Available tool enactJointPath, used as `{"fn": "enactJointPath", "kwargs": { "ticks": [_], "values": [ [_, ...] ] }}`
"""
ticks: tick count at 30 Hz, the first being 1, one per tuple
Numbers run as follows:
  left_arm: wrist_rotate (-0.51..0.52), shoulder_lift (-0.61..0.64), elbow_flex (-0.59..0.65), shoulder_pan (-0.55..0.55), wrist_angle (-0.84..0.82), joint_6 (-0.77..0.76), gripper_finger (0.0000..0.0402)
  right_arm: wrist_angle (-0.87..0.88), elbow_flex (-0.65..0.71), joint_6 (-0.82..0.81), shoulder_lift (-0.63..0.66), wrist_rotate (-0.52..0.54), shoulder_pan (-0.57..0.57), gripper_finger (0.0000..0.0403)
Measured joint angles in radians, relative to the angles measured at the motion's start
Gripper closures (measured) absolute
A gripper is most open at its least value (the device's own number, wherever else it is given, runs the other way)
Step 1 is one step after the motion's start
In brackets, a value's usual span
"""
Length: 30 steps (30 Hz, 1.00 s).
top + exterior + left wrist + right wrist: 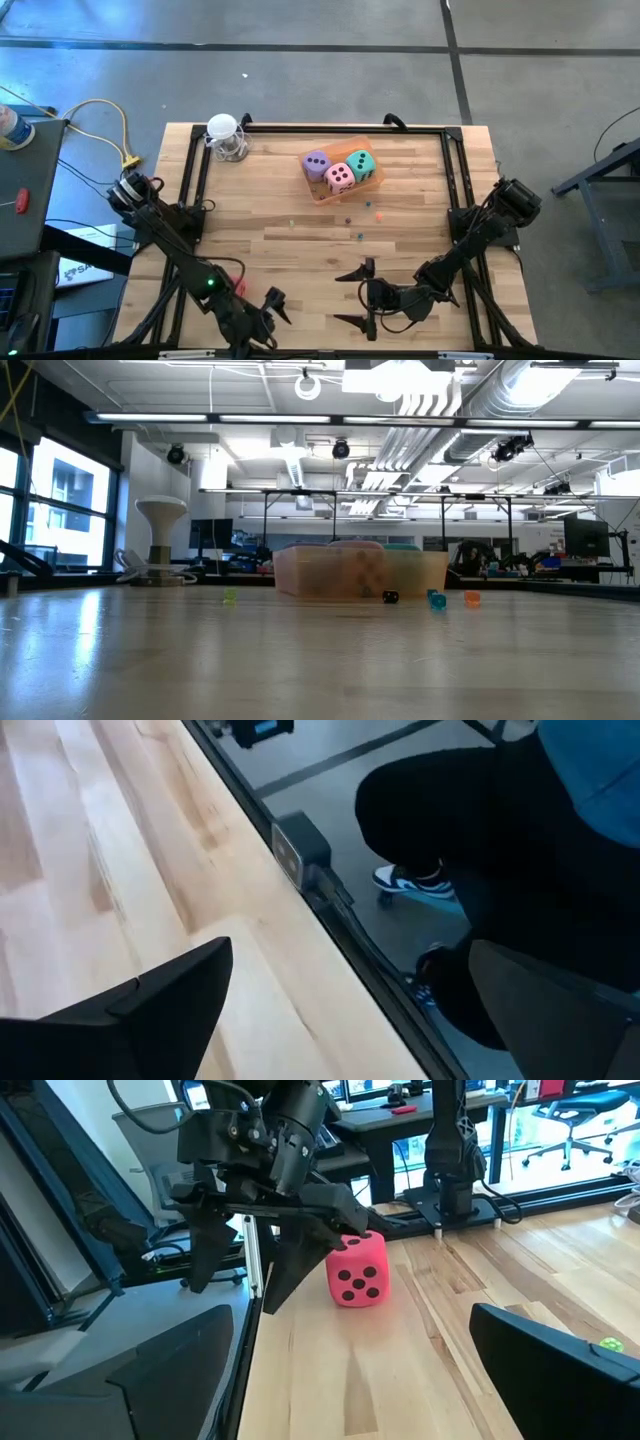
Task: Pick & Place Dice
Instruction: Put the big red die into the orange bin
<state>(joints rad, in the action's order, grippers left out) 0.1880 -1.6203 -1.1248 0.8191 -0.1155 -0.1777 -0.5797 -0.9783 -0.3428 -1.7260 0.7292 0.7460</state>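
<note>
Three dice (pixel 340 170) sit in the tub (pixel 372 186); the red die (pixel 357 1269) rests on the bench (pixel 300 260) — left gripper (pixel 240 1280) fingers released beside it; right gripper (pixel 352 296) fingers spread, empty.

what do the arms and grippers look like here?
Both arms are dark, jointed links. The left gripper has two long, flat, tapered black fingers, with black cables looped at the wrist. The right gripper has matching pointed black fingers. A green light glows on the left arm.
</note>
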Motion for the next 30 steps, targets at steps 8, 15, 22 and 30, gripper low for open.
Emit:
{"fn": "enactJointPath", "kwargs": {
  "ticks": [8,15,22,30],
  "values": [
    [-0.072,0.0,0.0,-0.027,0.029,-0.013,0.0004,0.0,0.0,0.0,0.0,0.0,0.0,0.0003],
    [-0.074,0.0,0.0,-0.038,0.045,-0.104,0.0004,0.0,0.0,0.0,0.0,0.0,0.0,0.0003],
    [0.017,0.0,0.001,-0.022,0.029,-0.145,0.0004,0.001,0.0,0.0,0.0,0.0,0.0,0.0003],
    [0.034,0.06,-0.015,-0.031,-0.127,-0.048,0.0004,0.001,0.0,0.0,0.0,0.0,0.0,0.0003]
  ]
}}
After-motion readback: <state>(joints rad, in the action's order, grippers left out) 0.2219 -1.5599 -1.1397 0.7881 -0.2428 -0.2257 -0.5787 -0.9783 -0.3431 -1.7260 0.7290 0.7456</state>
